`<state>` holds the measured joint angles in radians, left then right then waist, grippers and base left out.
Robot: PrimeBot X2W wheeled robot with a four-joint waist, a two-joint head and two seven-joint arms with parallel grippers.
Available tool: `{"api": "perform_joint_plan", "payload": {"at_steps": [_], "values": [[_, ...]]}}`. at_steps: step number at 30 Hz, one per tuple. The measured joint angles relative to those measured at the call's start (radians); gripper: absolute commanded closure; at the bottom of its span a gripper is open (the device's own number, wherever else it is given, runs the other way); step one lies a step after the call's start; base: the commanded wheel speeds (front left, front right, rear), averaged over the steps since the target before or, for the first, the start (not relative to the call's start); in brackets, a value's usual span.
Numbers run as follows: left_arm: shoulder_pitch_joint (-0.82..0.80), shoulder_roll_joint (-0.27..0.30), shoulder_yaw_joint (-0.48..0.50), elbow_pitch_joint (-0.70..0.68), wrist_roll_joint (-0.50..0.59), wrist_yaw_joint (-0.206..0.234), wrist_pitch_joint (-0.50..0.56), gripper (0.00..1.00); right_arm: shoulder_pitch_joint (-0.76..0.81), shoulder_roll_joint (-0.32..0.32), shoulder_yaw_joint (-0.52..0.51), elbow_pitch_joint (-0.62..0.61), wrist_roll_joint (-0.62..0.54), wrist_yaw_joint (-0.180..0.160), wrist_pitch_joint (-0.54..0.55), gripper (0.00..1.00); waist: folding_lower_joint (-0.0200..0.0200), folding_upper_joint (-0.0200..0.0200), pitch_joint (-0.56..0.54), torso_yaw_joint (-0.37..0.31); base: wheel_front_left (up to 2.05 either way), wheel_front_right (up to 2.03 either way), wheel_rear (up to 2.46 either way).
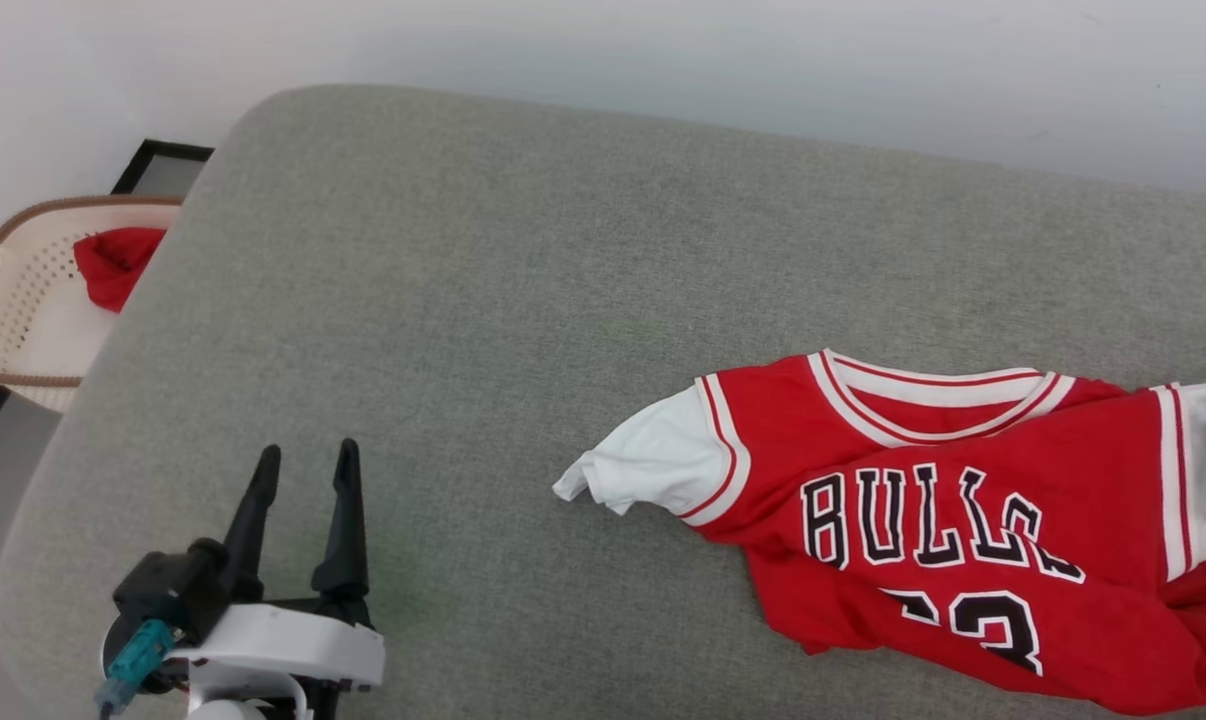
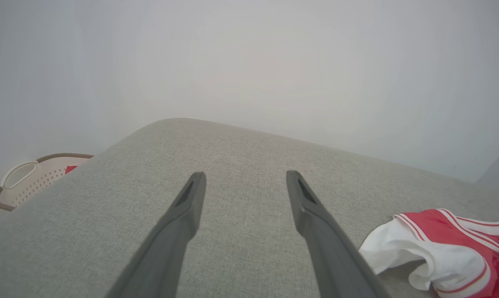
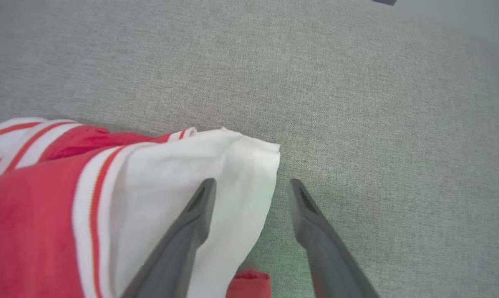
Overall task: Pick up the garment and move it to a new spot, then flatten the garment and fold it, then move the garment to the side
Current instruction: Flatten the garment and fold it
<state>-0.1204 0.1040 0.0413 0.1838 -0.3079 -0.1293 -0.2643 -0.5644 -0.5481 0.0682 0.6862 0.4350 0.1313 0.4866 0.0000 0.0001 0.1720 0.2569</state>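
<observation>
The right claw (image 3: 252,184) has its two dark fingers apart and clamps nothing. In the right wrist view one finger (image 3: 191,223) lies over the white sleeve of the garment (image 3: 46,207), the other over bare grey cloth just past the sleeve's hem. The fingers point down and forward along the grey padded surface (image 3: 377,103).

The left claw (image 1: 307,452) is also spread wide and empty. Its arm sits low near the front left corner of the padded surface (image 1: 463,250), fingers pointing toward the far edge, well apart from the garment (image 1: 943,500).

The head view gives most of the jersey. It lies face up toward the front right of the surface, collar toward the far edge, with black "BULLS" lettering and a number below it. One white sleeve reaches toward the middle. The body is rumpled along its lower hem.

The left wrist view takes in that near sleeve (image 2: 411,252) bunched at its right. It also shows the pale wall (image 2: 249,62) beyond the far edge.

Off the left end stands a cream perforated basket (image 1: 23,300) with a brown rim, holding a small red cloth (image 1: 113,262).
</observation>
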Motion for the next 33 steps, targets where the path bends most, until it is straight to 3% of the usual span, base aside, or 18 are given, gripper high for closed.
{"api": "perform_joint_plan", "payload": {"at_steps": [8,18,27,33], "values": [[0.013,0.021,0.016,0.002,0.000,0.000,0.000,0.00,-0.019,0.007,0.025,-0.033,-0.002,0.000,-0.024,0.00,0.0000,0.0000,-0.027,-0.034,0.00,0.00,0.00],[0.038,0.057,0.031,0.006,-0.004,0.000,0.000,0.00,0.084,0.035,0.028,-0.244,0.024,0.000,-0.130,0.00,0.0000,-0.0001,-0.065,-0.101,0.00,0.00,0.00],[0.088,0.093,0.067,-0.012,-0.018,0.003,0.001,0.00,0.268,0.147,-0.014,-0.480,-0.045,0.000,-0.294,0.00,0.0000,-0.0001,-0.094,-0.188,0.00,0.00,0.00],[0.105,0.116,0.072,-0.038,-0.028,0.006,0.029,0.00,0.377,0.230,-0.053,-0.573,-0.114,0.000,-0.387,0.00,0.0000,-0.0001,-0.109,-0.246,0.00,0.00,0.00]]}}
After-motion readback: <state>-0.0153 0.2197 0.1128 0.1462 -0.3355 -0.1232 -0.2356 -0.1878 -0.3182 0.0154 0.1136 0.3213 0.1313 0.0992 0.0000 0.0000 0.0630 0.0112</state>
